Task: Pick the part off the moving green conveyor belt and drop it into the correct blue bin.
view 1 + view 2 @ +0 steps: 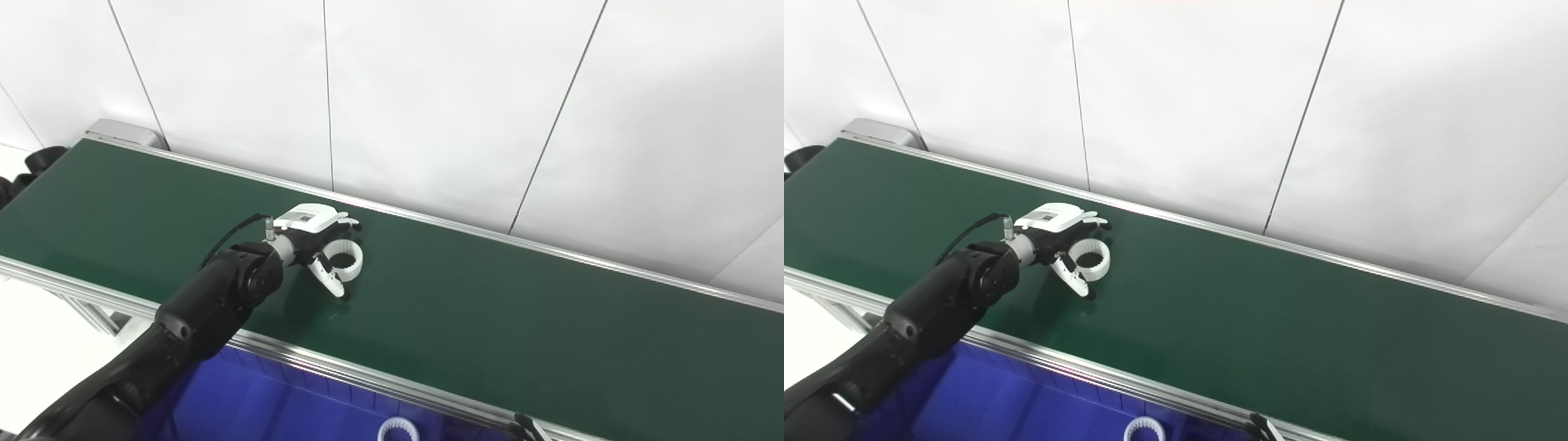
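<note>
A white toothed ring (346,258) lies flat on the green conveyor belt (520,306), near its middle-left. My left hand (318,239) reaches over the belt from the bottom left. Its fingers stretch along the ring's far side and its thumb lies along the near side, so the ring sits between them. The fingers are apart and the ring still rests on the belt. The ring also shows in the right eye view (1090,257). Only the fingertips of my right hand (528,429) show at the bottom edge.
A blue bin (257,404) sits below the belt's near aluminium rail, with another white toothed ring (398,430) inside it. Black objects (37,162) stand past the belt's far left end. A white panelled wall runs behind the belt.
</note>
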You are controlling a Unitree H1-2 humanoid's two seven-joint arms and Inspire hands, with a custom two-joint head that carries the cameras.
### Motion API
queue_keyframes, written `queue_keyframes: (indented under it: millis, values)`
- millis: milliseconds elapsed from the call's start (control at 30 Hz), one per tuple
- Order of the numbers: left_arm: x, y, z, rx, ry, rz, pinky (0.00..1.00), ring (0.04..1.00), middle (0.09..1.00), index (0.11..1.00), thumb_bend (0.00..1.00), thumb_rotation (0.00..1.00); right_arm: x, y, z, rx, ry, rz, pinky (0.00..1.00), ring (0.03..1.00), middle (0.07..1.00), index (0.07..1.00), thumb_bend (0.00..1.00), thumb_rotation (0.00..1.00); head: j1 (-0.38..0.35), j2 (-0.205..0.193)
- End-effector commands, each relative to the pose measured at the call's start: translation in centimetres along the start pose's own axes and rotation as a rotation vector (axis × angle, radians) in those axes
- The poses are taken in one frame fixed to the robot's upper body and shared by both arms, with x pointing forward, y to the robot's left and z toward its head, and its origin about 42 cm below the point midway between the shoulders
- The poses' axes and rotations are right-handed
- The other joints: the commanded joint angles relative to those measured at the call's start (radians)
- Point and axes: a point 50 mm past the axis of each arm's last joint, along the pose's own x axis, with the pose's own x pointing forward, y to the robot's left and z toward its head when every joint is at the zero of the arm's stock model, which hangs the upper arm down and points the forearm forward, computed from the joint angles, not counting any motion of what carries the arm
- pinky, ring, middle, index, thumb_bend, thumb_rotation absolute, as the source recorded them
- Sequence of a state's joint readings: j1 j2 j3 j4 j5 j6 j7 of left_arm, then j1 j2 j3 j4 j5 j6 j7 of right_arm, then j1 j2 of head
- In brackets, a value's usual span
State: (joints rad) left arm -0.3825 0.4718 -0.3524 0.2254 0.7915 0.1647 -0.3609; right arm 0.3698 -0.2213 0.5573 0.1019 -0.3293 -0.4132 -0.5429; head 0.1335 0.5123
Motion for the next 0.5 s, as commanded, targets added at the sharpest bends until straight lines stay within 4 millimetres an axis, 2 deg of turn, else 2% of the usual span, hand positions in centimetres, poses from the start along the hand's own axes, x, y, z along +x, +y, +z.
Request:
queue_keyframes:
  millis: [0, 33, 67, 100, 133, 167, 267, 467]
  values:
    - [0.1, 1.8, -0.1, -0.018, 0.010, 0.056, 0.83, 0.883, 0.914, 0.855, 0.85, 0.15, 0.2, -0.2, 1.0, 0.039, -0.070, -0.024, 0.59, 0.734, 0.783, 0.828, 0.80, 0.42, 0.001, 0.001]
    - [0.1, 1.6, 0.0, -0.048, 0.009, 0.062, 0.73, 0.829, 0.876, 0.825, 0.82, 0.08, 0.2, -0.2, 1.0, 0.038, -0.071, -0.024, 0.59, 0.735, 0.783, 0.828, 0.80, 0.42, 0.001, 0.001]
    - [0.0, 1.5, 0.0, -0.069, 0.008, 0.066, 0.59, 0.722, 0.804, 0.780, 0.77, 0.02, 0.2, -0.2, 1.0, 0.037, -0.071, -0.024, 0.59, 0.735, 0.782, 0.829, 0.80, 0.42, 0.001, 0.001]
    - [0.2, 1.1, 0.0, -0.110, -0.004, 0.096, 0.47, 0.551, 0.637, 0.663, 0.63, 0.01, 0.2, -0.2, 1.0, 0.034, -0.072, -0.026, 0.58, 0.733, 0.780, 0.829, 0.80, 0.43, 0.000, 0.002]
    - [0.3, 0.6, 0.0, -0.139, -0.017, 0.127, 0.47, 0.551, 0.637, 0.663, 0.63, 0.01, 0.2, -0.2, 1.0, 0.035, -0.072, -0.025, 0.58, 0.733, 0.780, 0.829, 0.80, 0.43, -0.001, 0.004]
    - [0.4, 0.1, 0.1, -0.163, -0.037, 0.166, 0.40, 0.453, 0.538, 0.594, 0.55, 0.00, 0.2, -0.2, 1.0, 0.035, -0.072, -0.025, 0.59, 0.735, 0.781, 0.830, 0.80, 0.43, -0.001, 0.006]
    - [0.7, -1.1, 0.3, -0.214, -0.080, 0.256, 0.40, 0.411, 0.497, 0.538, 0.50, 0.00, 0.2, -0.2, 1.0, 0.032, -0.075, -0.023, 0.60, 0.740, 0.782, 0.832, 0.79, 0.43, 0.000, 0.007]
    - [2.0, -3.5, 1.6, -0.356, -0.163, 0.401, 0.45, 0.417, 0.503, 0.531, 0.50, 0.00, 0.1, -0.2, 1.1, 0.036, -0.074, -0.029, 0.59, 0.735, 0.786, 0.834, 0.80, 0.44, 0.000, 0.012]
